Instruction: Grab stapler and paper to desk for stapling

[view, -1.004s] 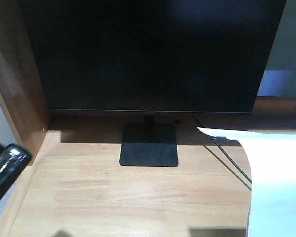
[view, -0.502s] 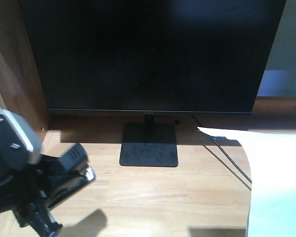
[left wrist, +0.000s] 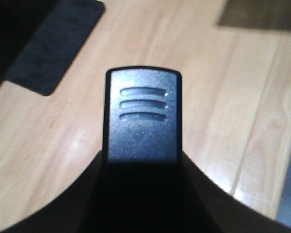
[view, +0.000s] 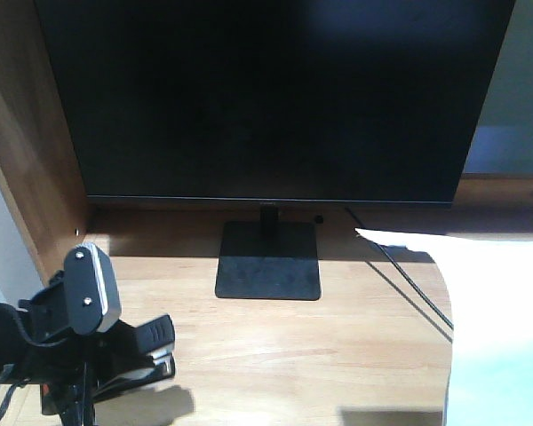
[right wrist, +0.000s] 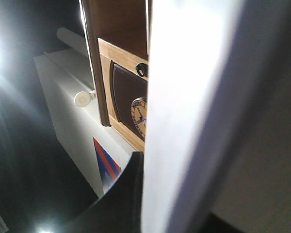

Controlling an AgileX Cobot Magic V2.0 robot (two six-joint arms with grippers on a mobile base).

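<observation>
My left gripper (view: 89, 368) is shut on the black stapler (view: 153, 348) and holds it low over the front left of the honey-coloured desk (view: 275, 346). The stapler's free end points to the right. In the left wrist view the stapler's ribbed top (left wrist: 143, 121) sticks out from between the dark jaws of the gripper (left wrist: 143, 194), above the desk planks (left wrist: 223, 102). The white paper (view: 502, 319) hangs over the desk's right side. In the right wrist view my right gripper (right wrist: 150, 204) is shut on the paper (right wrist: 194, 97), which fills the frame's right half.
A large black monitor (view: 266, 98) stands at the back on a flat black base (view: 268, 271), also in the left wrist view (left wrist: 53, 48). A black cable (view: 413, 284) runs to the right. A wooden side panel (view: 27, 151) walls the left. A clock (right wrist: 138, 116) shows beyond the paper.
My left gripper with the stapler has come in from the left edge to over the desk's front left, then settled lower and nearer the front. The paper has barely moved.
</observation>
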